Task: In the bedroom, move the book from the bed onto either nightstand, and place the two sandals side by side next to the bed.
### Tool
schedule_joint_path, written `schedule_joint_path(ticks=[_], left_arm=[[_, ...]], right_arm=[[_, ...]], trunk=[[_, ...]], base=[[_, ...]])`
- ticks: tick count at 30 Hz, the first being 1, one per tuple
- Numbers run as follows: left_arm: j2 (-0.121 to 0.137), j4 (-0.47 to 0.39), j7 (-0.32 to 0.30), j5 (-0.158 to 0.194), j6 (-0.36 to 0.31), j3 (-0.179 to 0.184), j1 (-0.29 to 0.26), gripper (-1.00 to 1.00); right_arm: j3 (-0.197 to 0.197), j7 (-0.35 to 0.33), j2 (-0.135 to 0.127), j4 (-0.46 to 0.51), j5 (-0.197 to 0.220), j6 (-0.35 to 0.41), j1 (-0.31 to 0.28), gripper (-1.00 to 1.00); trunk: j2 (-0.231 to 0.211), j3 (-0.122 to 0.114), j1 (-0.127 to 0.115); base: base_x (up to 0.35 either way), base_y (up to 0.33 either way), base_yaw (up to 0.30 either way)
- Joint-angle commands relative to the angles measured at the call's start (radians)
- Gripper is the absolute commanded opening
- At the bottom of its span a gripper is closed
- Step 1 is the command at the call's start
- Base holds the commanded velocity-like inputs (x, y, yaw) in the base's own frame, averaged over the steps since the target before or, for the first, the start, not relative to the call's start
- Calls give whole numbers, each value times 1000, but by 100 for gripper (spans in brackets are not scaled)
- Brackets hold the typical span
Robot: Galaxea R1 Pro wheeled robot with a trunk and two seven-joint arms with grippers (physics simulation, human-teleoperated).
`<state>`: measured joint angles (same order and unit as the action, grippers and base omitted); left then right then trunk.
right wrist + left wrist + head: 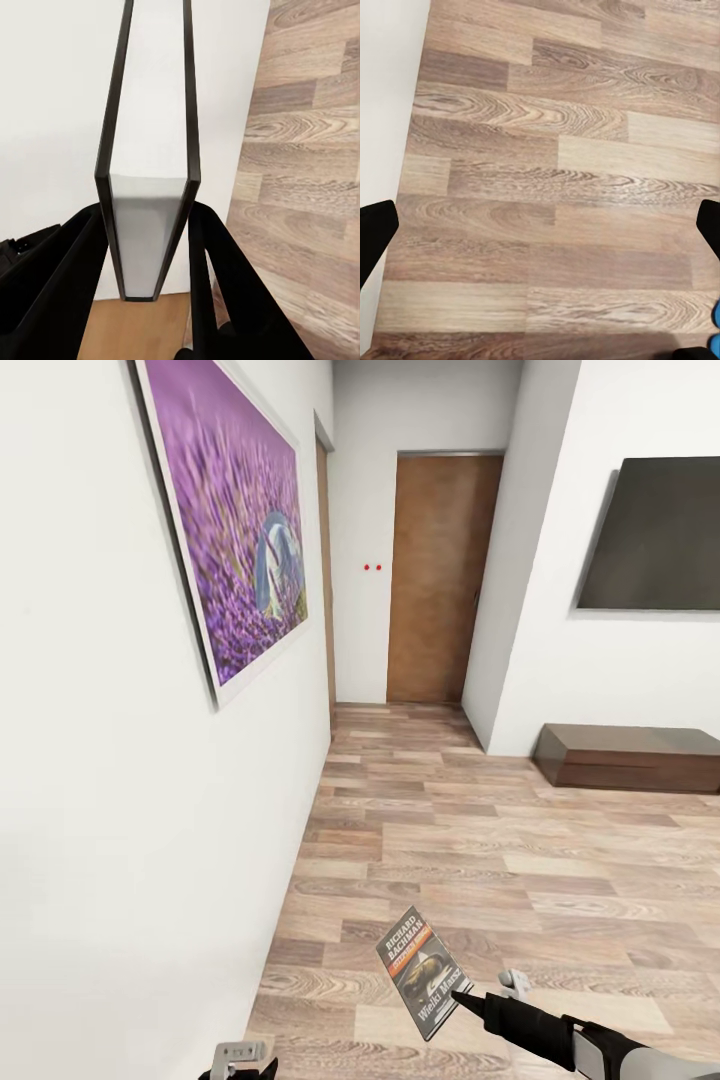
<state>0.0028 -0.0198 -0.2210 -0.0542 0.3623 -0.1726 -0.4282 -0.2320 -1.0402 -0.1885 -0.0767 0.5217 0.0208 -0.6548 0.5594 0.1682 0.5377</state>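
The book (423, 970), a thin paperback with "RICHARD BACHMAN" on its dark cover, hangs above the wood-plank floor with my right gripper (463, 1000) shut on its lower edge. In the right wrist view the book (146, 217) stands edge-on, pinched between both black fingers (71, 277). My left gripper (540, 232) is open over bare floor, fingers (375, 232) wide apart and nothing between them. A small bright blue patch (715, 330) shows at that view's edge; too little shows to tell whether it is a sandal. The bed, the nightstands and the sandals are out of view.
I face a corridor. A white wall with a purple flower picture (235, 520) runs close on the left. A brown wooden door (440, 575) closes the far end. A dark wall screen (655, 535) hangs above a low brown bench (630, 755) on the right.
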Motion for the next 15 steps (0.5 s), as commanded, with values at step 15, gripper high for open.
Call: schedule_joint_path(ticks=[15], left_arm=[[0, 1, -4, -6, 3, -8, -1, 100]], right_arm=[[-8, -5, 0, -3, 11, 2, -2, -100]], trunk=[[2, 2, 1]], base=[[31, 60, 0]])
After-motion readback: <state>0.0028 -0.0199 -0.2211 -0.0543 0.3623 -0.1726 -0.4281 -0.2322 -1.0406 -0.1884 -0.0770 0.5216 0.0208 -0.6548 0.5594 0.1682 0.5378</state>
